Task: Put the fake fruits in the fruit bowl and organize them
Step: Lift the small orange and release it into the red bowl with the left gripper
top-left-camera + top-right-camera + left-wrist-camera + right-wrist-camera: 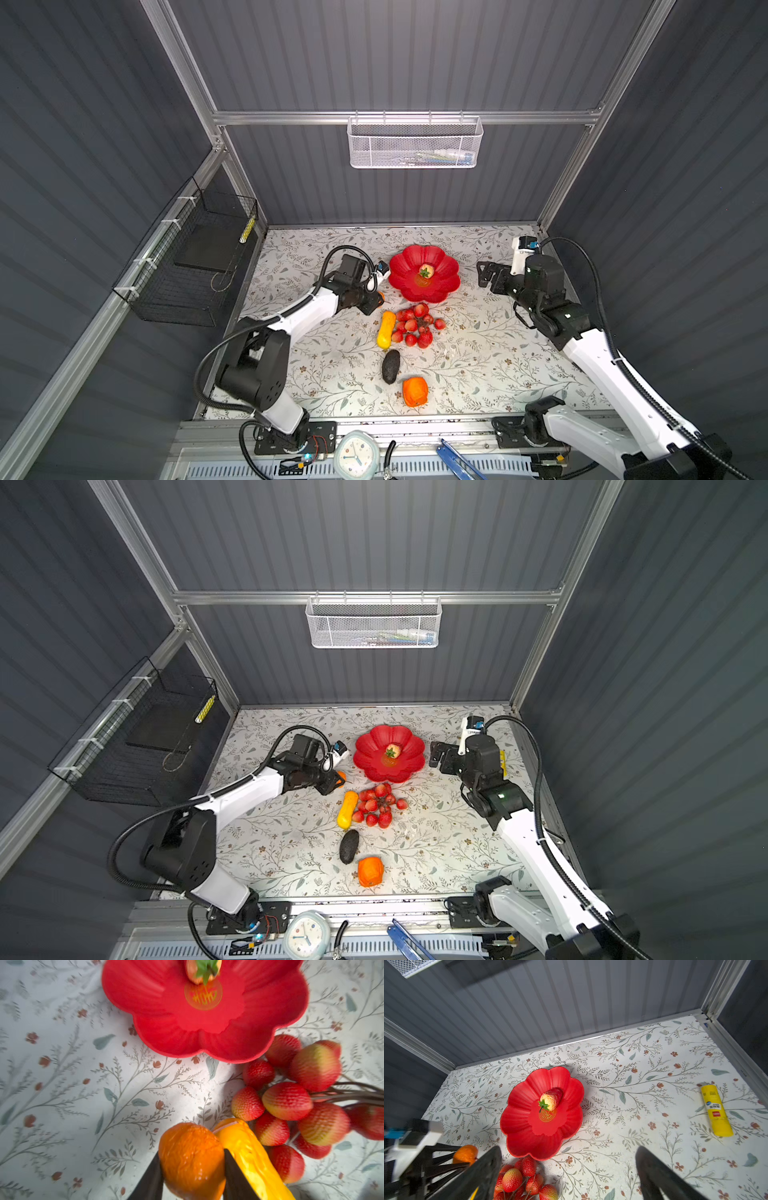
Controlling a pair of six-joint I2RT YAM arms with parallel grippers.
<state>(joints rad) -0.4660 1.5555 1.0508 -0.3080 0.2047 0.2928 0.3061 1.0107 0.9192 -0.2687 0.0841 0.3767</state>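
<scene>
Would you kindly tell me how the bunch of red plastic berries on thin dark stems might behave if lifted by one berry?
The bunch of red plastic berries would probably dangle floppily, as only thin stems join the berries. Pushed, it likely drags rather than rolls, lying splayed flat.

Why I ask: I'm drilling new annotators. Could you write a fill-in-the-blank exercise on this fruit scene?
1. The left pincer is shut on a small glossy plastic fruit whose colour is ____.
2. The glossy red flower-shaped bowl holds exactly ____ item, a red-and-cream fruit with a green leaf.
3. The right pincer stands ____ and holds nothing.
Missing words: orange; one; open.
</scene>
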